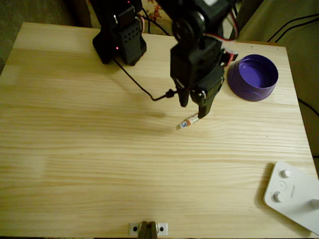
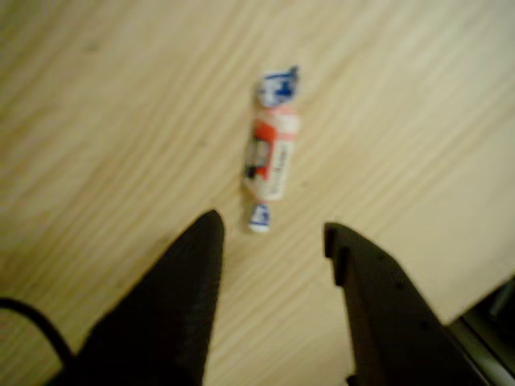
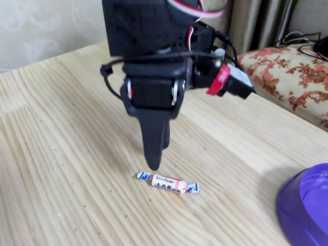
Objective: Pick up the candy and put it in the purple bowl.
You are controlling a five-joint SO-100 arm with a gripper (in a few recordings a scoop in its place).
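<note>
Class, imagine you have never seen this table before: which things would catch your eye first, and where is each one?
The black gripper hangs open just above the wooden table, its fingers spread near the tiny red-and-white candy lying at the middle of the table. The glossy purple bowl stands out at the far right in the overhead view. A flat white device with buttons sits at the near right corner.

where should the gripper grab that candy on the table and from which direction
Probably the candy's thick orange-red and white middle, from straight above: it lies flat on the wooden table, and its twisted wrapper ends look thin and flimsy. The open gripper hovers near one end, so its fingers should close across the short width.
</note>
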